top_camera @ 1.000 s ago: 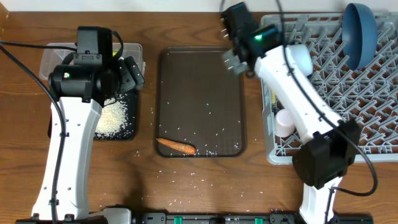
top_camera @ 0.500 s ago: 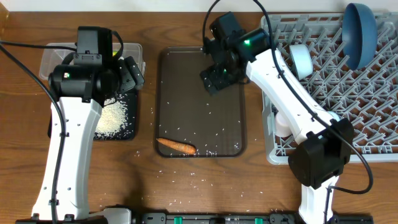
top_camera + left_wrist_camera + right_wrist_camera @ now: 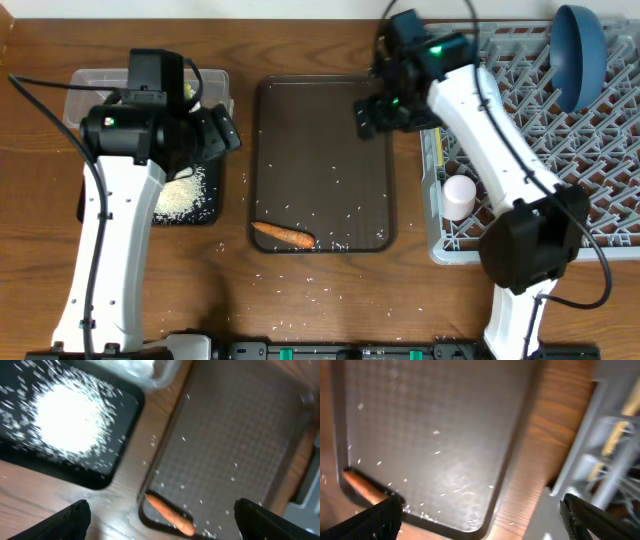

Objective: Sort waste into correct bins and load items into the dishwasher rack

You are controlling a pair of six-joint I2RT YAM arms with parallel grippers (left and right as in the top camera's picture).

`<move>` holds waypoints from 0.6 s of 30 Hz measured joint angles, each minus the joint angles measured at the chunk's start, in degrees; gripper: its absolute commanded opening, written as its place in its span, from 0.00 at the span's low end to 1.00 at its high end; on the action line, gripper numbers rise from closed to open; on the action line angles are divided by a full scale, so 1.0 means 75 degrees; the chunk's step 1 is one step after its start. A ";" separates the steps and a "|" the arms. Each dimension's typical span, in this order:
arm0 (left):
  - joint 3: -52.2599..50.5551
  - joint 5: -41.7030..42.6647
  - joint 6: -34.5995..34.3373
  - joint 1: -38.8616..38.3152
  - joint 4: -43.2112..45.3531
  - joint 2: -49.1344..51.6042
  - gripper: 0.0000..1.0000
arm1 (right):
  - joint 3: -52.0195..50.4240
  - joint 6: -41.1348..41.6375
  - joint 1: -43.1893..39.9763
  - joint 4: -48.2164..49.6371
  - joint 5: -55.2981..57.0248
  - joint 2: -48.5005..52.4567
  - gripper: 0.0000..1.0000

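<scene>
The orange carrot (image 3: 283, 235) lies in the near left corner of the dark brown serving tray (image 3: 325, 120), among loose rice grains (image 3: 345, 215). It also shows in the left wrist view (image 3: 170, 512) and the right wrist view (image 3: 364, 487). My left gripper (image 3: 215, 128) is open and empty above the black tray (image 3: 205, 215), which holds a pile of rice (image 3: 180, 192). My right gripper (image 3: 378, 112) is open and empty over the serving tray's far right edge. The grey dishwasher rack (image 3: 560, 150) holds the dark blue plate (image 3: 578, 50) and the white-pink cup (image 3: 460, 195).
The clear tub (image 3: 85, 85) stands behind the black tray, mostly under my left arm. Rice grains (image 3: 310, 282) are scattered on the wooden table in front of the serving tray. The rack's edge (image 3: 607, 440) is close to my right gripper (image 3: 485, 520).
My right gripper swung left over the serving tray, then moved back right to its far right edge. My left arm shifted slightly right. The carrot has not moved.
</scene>
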 measured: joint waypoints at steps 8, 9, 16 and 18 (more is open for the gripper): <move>-0.1734 0.0221 -0.1285 -0.1151 0.0481 0.0114 0.87 | 0.0000 0.0256 -0.0629 -0.0015 0.0003 0.0003 0.99; -0.2040 0.0221 -0.1463 -0.1326 0.0781 0.0146 0.85 | 0.0000 0.0265 -0.0635 -0.0012 0.0003 0.0003 0.99; -0.3448 0.0093 -0.2769 -0.2200 0.2075 0.0245 0.72 | 0.0000 0.0300 -0.0629 0.0012 -0.0026 0.0003 0.99; -0.3669 -0.0093 -0.3258 -0.2369 0.2116 0.0245 0.72 | 0.0000 0.0312 -0.0629 0.0012 -0.0026 0.0003 0.99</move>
